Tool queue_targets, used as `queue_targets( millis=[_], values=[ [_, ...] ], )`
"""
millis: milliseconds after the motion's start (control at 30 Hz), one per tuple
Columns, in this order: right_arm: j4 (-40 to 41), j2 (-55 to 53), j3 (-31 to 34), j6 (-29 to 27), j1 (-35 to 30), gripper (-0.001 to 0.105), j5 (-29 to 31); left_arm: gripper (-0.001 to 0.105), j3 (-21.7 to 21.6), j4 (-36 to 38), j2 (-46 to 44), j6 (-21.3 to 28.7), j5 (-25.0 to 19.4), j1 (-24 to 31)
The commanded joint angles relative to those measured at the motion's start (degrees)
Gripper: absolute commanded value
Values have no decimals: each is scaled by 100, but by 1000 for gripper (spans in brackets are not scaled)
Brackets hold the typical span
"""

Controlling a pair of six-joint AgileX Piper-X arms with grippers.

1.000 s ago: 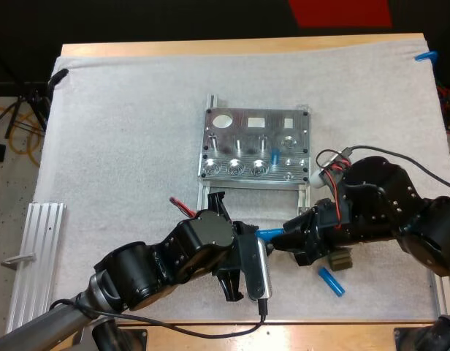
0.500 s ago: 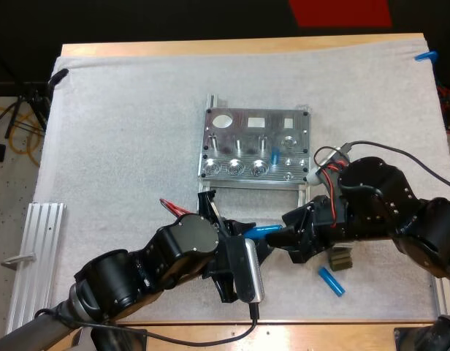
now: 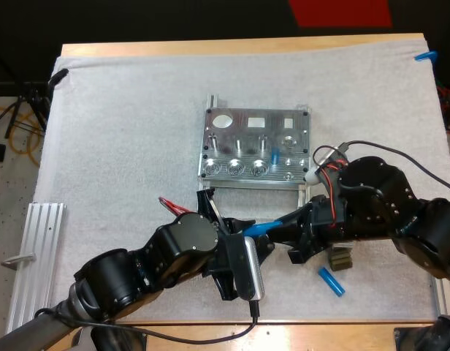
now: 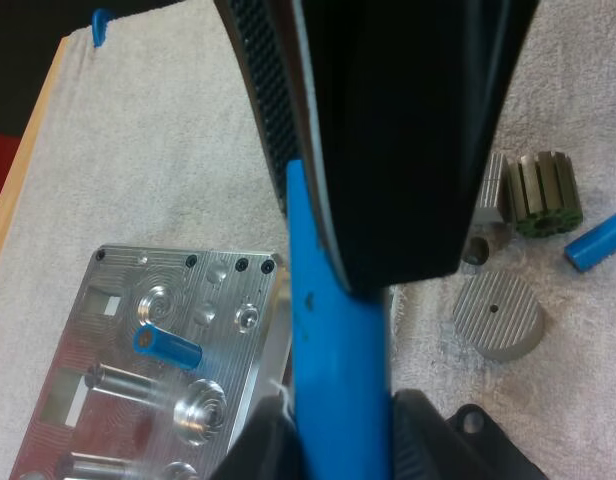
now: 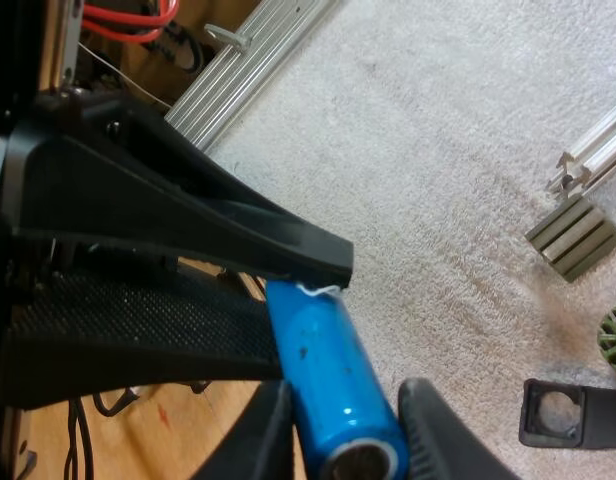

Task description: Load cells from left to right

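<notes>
High view: your left end effector and right end effector meet just off the near edge of the metal fixture, with one blue cell bridging them. A second cell sits in the fixture. A loose cell lies on the mat beside the right arm.
Left wrist view: left end effector clenched on the blue cell.
Right wrist view: right end effector grasping its other end.

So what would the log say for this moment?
handover | left gripper shut on blue cylinder | right gripper shut on same | metal fixture holds second blue cylinder
</notes>
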Motion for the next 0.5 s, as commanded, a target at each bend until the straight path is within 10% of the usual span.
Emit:
queue_targets(
  millis=[0, 267, 467],
  values=[
    [-89, 4, 0, 5, -2, 0, 122, 0, -38, -108, -32, -88, 14, -33],
    [-89, 4, 0, 5, -2, 0, 122, 5, -38, -108, -32, -41, -13, -33],
    [-129, 4, 0, -49, -2, 0, 122, 52, -94, 34, -32, -411, -34, -33]
  ],
)
